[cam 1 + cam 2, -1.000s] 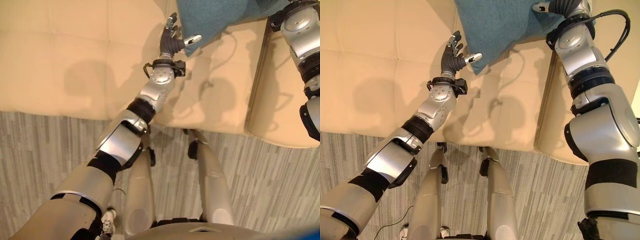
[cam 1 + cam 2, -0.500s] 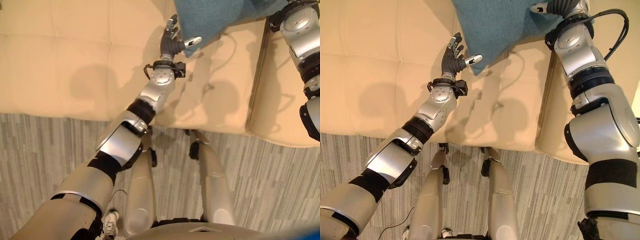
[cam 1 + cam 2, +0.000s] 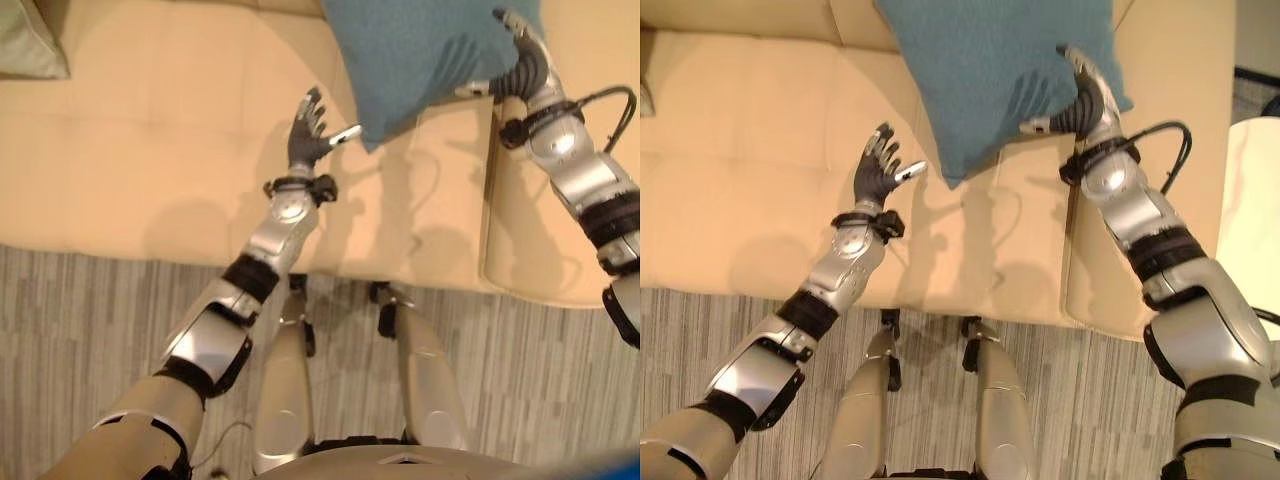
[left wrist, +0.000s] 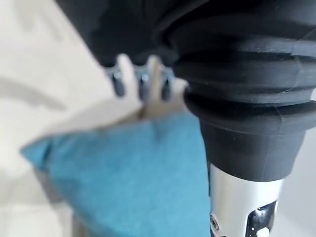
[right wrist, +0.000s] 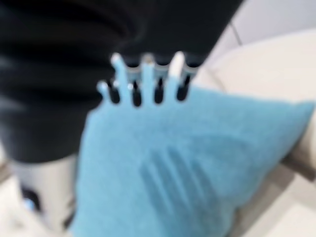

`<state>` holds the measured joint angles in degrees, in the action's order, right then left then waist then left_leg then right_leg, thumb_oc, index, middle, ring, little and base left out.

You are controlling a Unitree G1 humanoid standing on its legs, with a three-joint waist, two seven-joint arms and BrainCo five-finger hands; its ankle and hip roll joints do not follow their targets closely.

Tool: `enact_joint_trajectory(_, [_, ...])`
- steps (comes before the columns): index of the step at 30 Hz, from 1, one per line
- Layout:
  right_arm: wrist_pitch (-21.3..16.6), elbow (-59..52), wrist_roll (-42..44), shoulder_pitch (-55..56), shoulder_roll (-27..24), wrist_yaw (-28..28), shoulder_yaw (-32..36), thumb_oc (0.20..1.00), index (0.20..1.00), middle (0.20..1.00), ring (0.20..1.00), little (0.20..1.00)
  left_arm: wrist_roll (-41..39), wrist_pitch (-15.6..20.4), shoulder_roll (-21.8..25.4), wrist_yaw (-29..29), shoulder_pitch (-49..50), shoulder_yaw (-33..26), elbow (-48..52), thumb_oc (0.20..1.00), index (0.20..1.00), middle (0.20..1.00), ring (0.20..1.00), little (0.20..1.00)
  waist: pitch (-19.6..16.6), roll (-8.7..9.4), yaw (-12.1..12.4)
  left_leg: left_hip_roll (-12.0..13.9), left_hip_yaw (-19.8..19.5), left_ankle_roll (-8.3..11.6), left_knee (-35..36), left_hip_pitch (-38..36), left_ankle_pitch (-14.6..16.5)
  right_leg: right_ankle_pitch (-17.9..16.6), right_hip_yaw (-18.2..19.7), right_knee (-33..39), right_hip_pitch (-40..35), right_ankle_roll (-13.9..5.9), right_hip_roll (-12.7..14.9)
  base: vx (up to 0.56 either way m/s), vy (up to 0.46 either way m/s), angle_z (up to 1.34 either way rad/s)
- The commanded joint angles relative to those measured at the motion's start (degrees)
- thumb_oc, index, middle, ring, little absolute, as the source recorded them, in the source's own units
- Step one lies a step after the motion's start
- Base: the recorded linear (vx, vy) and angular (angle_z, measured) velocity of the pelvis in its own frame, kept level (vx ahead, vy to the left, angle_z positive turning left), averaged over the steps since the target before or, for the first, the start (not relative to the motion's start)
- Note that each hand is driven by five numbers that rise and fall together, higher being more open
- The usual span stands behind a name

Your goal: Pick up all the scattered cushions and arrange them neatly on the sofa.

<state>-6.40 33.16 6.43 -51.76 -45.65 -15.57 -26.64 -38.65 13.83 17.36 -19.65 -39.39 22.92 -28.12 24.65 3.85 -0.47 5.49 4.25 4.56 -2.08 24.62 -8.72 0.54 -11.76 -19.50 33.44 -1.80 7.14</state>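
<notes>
Cream leather covers the sofa (image 3: 760,150), its tufted seat spreading wide above a grey striped floor (image 3: 1080,400). On that seat, leaning up toward the backrest near the right armrest (image 3: 1170,150), stands a teal cushion (image 3: 980,70), one corner pointing down at the seat. A pale green cushion (image 3: 30,40) lies at the far left end of the sofa. Above the teal cushion's right side hovers the right hand (image 3: 1085,100), fingers open and not touching the fabric, thumb out toward the cushion's lower edge. Just beside the cushion's bottom corner is the left hand (image 3: 880,172), its fingers spread apart and holding nothing, thumb reaching toward that corner.
</notes>
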Motion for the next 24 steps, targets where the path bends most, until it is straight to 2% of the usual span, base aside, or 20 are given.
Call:
enact_joint_trajectory(1, [-1.8,-1.9,-2.1,8.2,-0.7,2.5,3.5,1.0,1.0,1.0,1.0,1.0,3.0,1.1,0.3,3.8,4.6,-2.4,2.1,1.0,1.0,1.0,1.0,1.0,-4.0,2.44,-1.6,0.6,-0.2,4.54,-1.8,-3.7,2.1,-8.4,3.7,15.1,-9.3,-7.51,0.2,0.02,0.01,-0.05])
enact_joint_trajectory(2, [-1.7,-2.0,-2.2,8.3,-0.7,2.6,3.6,1.0,1.0,1.0,1.0,1.0,3.0,1.1,0.3,3.8,4.6,-2.3,2.1,1.0,1.0,1.0,1.0,1.0,-4.1,2.51,-1.6,0.5,-0.2,4.51,-1.7,-3.6,1.9,-8.5,3.7,15.3,-9.2,-7.52,0.3,0.03,0.021,-0.06])
enact_joint_trajectory(4, [-2.1,-3.8,-3.5,20.6,2.6,4.9,8.2,1.0,1.0,1.0,1.0,1.0,7.6,-0.8,2.2,7.0,13.6,-3.4,2.5,1.0,1.0,1.0,1.0,1.0,-5.8,1.99,-1.7,0.3,0.3,4.08,-0.6,-7.9,2.5,-7.6,3.6,15.8,-13.6,-7.65,-0.2,0.07,0.032,-0.14])
enact_joint_trajectory(6, [-2.1,-3.7,-3.7,24.0,3.8,5.5,9.5,1.0,1.0,1.0,1.0,1.0,8.2,-1.1,2.5,7.7,16.3,-3.8,1.8,1.0,1.0,1.0,1.0,1.0,-6.5,1.81,-1.7,0.3,0.5,3.91,-0.1,-9.0,2.4,-7.6,3.5,16.1,-14.4,-7.73,-0.1,0.06,0.018,-0.13])
enact_joint_trajectory(7, [-1.8,-4.1,-5.1,30.1,5.7,6.9,11.3,1.0,1.0,1.0,1.0,1.0,10.5,-2.2,2.9,9.7,21.2,-4.8,1.1,1.0,1.0,1.0,1.0,1.0,-8.0,1.43,-1.9,0.1,0.7,3.76,0.8,-10.8,2.4,-7.2,3.2,16.6,-16.4,-7.83,-0.3,0.06,0.009,-0.06])
enact_joint_trajectory(10, [-2.1,-3.2,-5.2,35.2,7.5,8.1,12.8,1.0,1.0,1.0,1.0,1.0,13.5,-2.8,3.5,10.9,25.5,-5.8,-1.3,1.0,1.0,1.0,1.0,1.0,-9.4,1.12,-2.0,0.1,1.1,3.64,1.8,-13.0,2.4,-6.8,3.0,17.2,-18.4,-7.97,-0.4,0.05,0.012,-0.01])
enact_joint_trajectory(12, [-1.5,0.7,-6.6,43.4,11.7,10.6,14.3,1.0,1.0,1.0,1.0,1.0,18.3,-4.1,4.4,12.7,32.5,-9.2,-7.9,1.0,1.0,1.0,1.0,1.0,-12.3,0.42,-2.3,0.4,1.8,3.36,2.8,-16.4,2.8,-5.7,2.9,17.7,-21.7,-8.12,-0.6,0.1,0.005,-0.03])
enact_joint_trajectory(17, [-1.0,8.3,-6.9,49.4,16.4,12.4,14.6,1.0,1.0,1.0,1.0,1.0,21.9,-5.3,3.7,13.1,37.9,-13.5,-17.7,1.0,1.0,1.0,1.0,1.0,-15.6,-0.23,-2.4,0.5,2.5,3.28,4.9,-20.6,2.9,-4.9,2.6,18.5,-25.4,-8.28,-1.0,0.08,0.008,-0.01])
enact_joint_trajectory(22, [-0.6,13.2,-7.4,51.6,18.8,13.3,14.1,1.0,1.0,1.0,1.0,1.0,25.0,-5.8,3.1,13.4,40.0,-14.9,-22.9,1.0,1.0,1.0,1.0,1.0,-18.2,-0.44,-2.6,0.4,3.4,3.04,6.3,-23.2,3.1,-4.8,2.5,19.8,-27.9,-8.47,-1.3,0.06,0.021,-0.02])
enact_joint_trajectory(23, [-0.3,16.0,-7.1,52.0,19.9,13.7,13.9,1.0,1.0,1.0,1.0,1.0,25.1,-5.8,2.3,13.6,40.7,-15.6,-24.9,1.0,1.0,1.0,1.0,1.0,-19.7,-0.6,-2.5,0.1,3.6,2.65,6.6,-24.4,3.7,-4.7,2.6,20.5,-29.0,-8.57,-1.3,0.07,0.03,-0.04])
enact_joint_trajectory(24, [-0.7,27.5,1.4,50.4,24.6,10.8,16.9,1.0,1.0,1.0,1.0,1.0,28.2,-6.0,-1.0,13.0,36.6,-14.1,-33.3,1.0,1.0,1.0,1.0,1.0,-20.8,-0.86,0.2,-4.0,-1.2,-1.71,3.4,-27.0,9.0,-3.0,4.7,21.0,-34.4,-8.12,0.4,0.06,0.021,0.02])
